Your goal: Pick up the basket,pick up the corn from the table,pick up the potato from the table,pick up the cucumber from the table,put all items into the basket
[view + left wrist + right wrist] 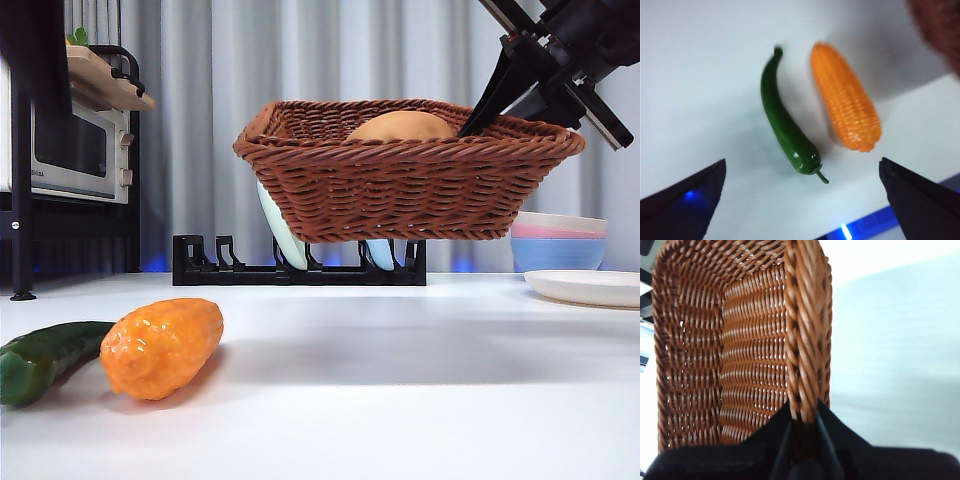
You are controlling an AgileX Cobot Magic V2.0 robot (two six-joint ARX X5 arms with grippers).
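My right gripper (pixel 482 112) is shut on the right rim of the brown wicker basket (pixel 400 185) and holds it in the air above the table (pixel 400 380). The right wrist view shows its jaws (pixel 804 412) pinching the braided rim of the basket (pixel 740 350). The tan potato (pixel 403 126) lies inside the basket. The orange corn (pixel 162 345) and the dark green cucumber (pixel 45 358) lie side by side on the table at the front left. My left gripper (pixel 802 165) is open and empty, above the corn (pixel 845 97) and the cucumber (pixel 785 120).
A black dish rack (pixel 300 270) with plates stands behind and below the basket. Stacked pastel bowls (pixel 558 240) and a white plate (pixel 585 288) are at the right. A microwave (pixel 75 150) on a dark stand is at the far left.
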